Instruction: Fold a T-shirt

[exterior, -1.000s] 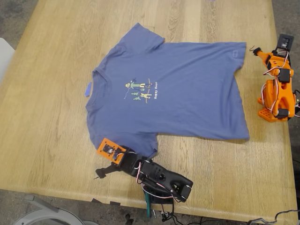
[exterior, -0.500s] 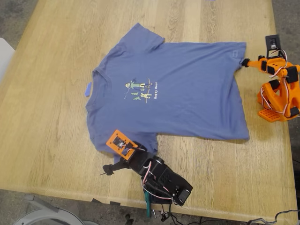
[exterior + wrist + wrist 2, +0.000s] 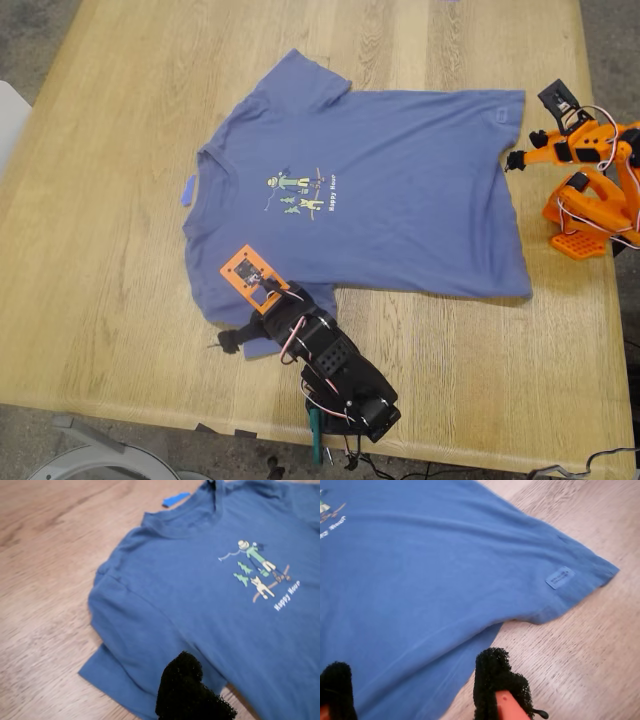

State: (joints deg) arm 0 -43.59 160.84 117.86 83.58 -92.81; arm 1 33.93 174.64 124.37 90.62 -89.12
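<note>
The periwinkle-blue T-shirt (image 3: 400, 190) lies flat and face up on the wooden table (image 3: 110, 260), collar toward the exterior view's left and print (image 3: 300, 192) showing. My first gripper (image 3: 230, 342), on the black arm, sits at the edge of the near sleeve (image 3: 225, 300). The first wrist view shows the T-shirt (image 3: 225, 630) with only one black foam pad of my first gripper (image 3: 187, 692) over the sleeve hem. My second gripper (image 3: 526, 148), on the orange arm, hovers open just off the hem corner. In the second wrist view my second gripper (image 3: 417, 690) straddles the T-shirt (image 3: 420, 555) hem edge without touching it.
A tiny blue scrap (image 3: 188, 189) lies on the wood beside the collar, also seen as the scrap (image 3: 175, 499) in the first wrist view. The orange arm's base (image 3: 590, 215) stands at the exterior view's right edge. Cables (image 3: 330, 450) hang over the table's near edge.
My first gripper has moved up the exterior view onto the near sleeve's edge. The orange arm has swung toward the shirt, bringing my second gripper to the hem corner.
</note>
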